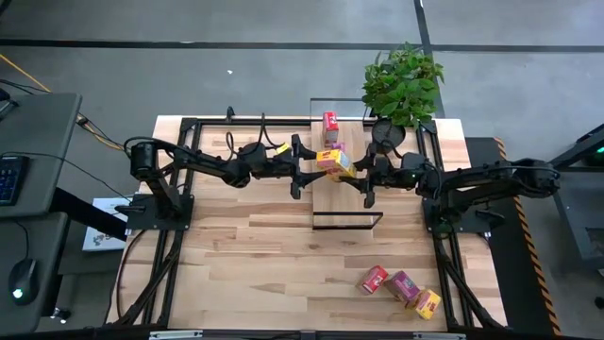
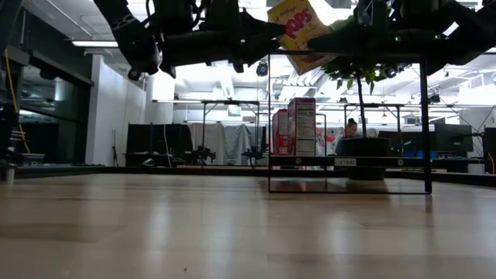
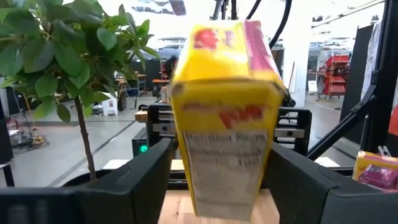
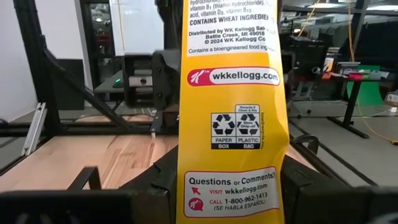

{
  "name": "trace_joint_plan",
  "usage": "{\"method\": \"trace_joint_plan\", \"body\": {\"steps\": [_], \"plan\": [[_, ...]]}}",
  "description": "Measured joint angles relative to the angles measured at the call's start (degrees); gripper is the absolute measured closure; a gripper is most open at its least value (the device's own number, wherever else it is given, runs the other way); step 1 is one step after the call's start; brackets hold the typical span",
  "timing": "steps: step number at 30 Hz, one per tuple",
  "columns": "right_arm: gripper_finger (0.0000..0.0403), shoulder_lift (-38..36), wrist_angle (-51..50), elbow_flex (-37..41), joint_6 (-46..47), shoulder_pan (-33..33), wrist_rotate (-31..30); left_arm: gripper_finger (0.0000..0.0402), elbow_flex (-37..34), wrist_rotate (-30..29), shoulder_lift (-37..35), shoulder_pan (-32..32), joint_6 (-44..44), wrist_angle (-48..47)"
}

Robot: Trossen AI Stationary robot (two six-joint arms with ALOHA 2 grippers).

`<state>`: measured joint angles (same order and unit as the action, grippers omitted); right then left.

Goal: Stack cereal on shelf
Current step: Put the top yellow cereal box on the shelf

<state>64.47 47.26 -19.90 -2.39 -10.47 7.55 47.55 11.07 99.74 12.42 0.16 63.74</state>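
A yellow cereal box (image 1: 337, 162) hangs tilted above the light-wood shelf (image 1: 345, 200); it also shows at the top of the low view (image 2: 298, 23). My right gripper (image 1: 370, 178) comes from the right and is shut on it. My left gripper (image 1: 300, 168) comes from the left and is open, its fingers (image 3: 146, 177) standing on either side of the box's other end (image 3: 224, 155) with a small gap. A red box (image 1: 330, 123) stands upright on the shelf's far end, with a pink one (image 2: 280, 132) beside it. My right gripper pinches the yellow box between its two fingers on the two broad faces, with a narrow printed side (image 4: 233, 124) turned to the wrist camera. The fingers come level from the table's right side. The box is lifted clear of the shelf, tilted, reaching out toward my left gripper.
A red box (image 1: 374, 280), a pink-purple box (image 1: 404, 286) and a yellow box (image 1: 427, 303) lie together on the tabletop near the front right. A potted plant (image 1: 404, 80) stands at the shelf's far right corner. The shelf's thin black frame (image 2: 349, 54) rises above the plank.
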Motion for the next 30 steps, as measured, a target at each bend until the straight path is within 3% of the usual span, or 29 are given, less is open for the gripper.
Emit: {"method": "trace_joint_plan", "body": {"steps": [7,11,20,26,30], "plan": [[0.0265,0.1,-1.5,0.0,-0.1,0.0,0.2,0.0066,0.1,-1.4,0.0,0.0,3.5,-2.0],[0.0265,0.1,-1.6,0.0,-1.1,0.0,0.1,0.0036,0.1,-1.6,0.0,0.0,4.9,-3.2],[0.0265,0.0,-1.6,0.0,-2.0,-0.1,-0.6,0.0034,0.1,-6.7,0.0,-0.1,4.3,-3.4],[0.0265,0.0,-1.4,0.0,-2.6,-0.1,1.3,0.0033,0.3,-6.2,0.0,-0.2,4.5,-3.5],[0.0265,0.0,-1.2,0.0,-2.6,-0.1,4.4,0.0033,0.4,-2.5,0.0,-0.4,6.8,-3.7]]}}
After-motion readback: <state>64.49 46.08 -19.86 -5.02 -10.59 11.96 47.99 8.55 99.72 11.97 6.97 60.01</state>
